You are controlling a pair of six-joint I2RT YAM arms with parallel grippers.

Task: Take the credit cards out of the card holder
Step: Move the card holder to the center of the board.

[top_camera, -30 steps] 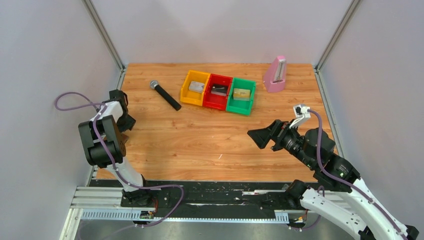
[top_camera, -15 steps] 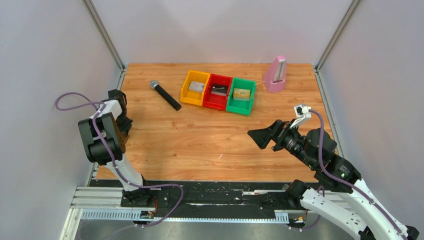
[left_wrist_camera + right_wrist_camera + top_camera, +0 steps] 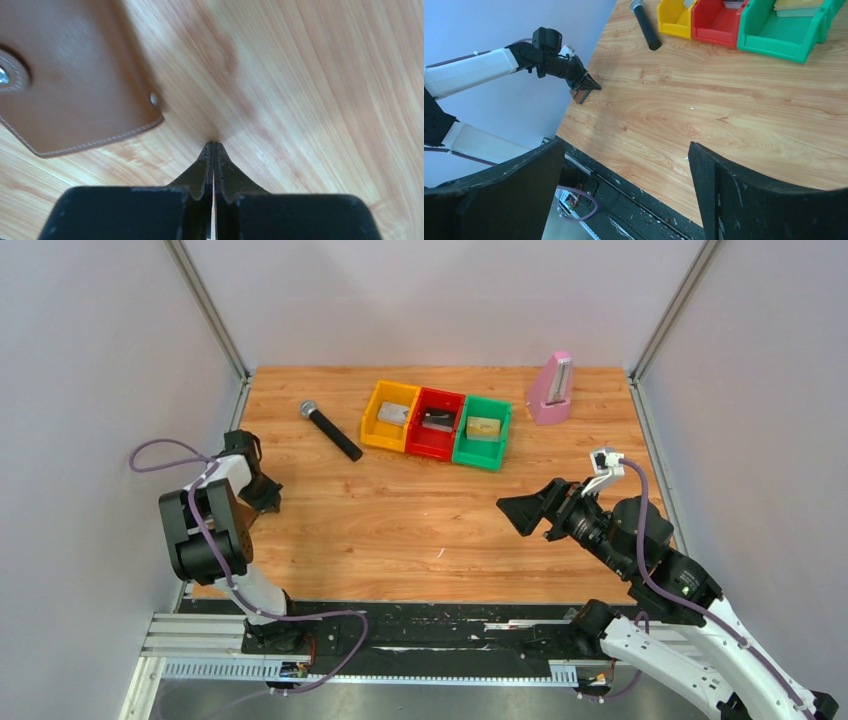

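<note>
Looking down from above: finding the left gripper (image 3: pixel 266 496) low at the table's left edge, covering most of the card holder, so no telling its outline here. Spotting the right gripper (image 3: pixel 514 512) well apart to the holder's right, making the left arm plainly the nearer one.

Looking through the left wrist: seeing the card holder (image 3: pixel 75 75) lying flat on the wood, brown outside up. Seeing the clenched tips just beside its stitched corner, to the holder's right and nearer, not on it. Noticing a thin pale sliver in the seam between the fingers (image 3: pixel 226 165); not managing to tell whether that is a card.

Looking through the right wrist: catching the holder (image 3: pixel 578 95) as a small brown patch right at the left arm's tips. Viewing it past released, widely spread jaws, holding nothing.

Judging the next move as shifting left and forward.
</note>
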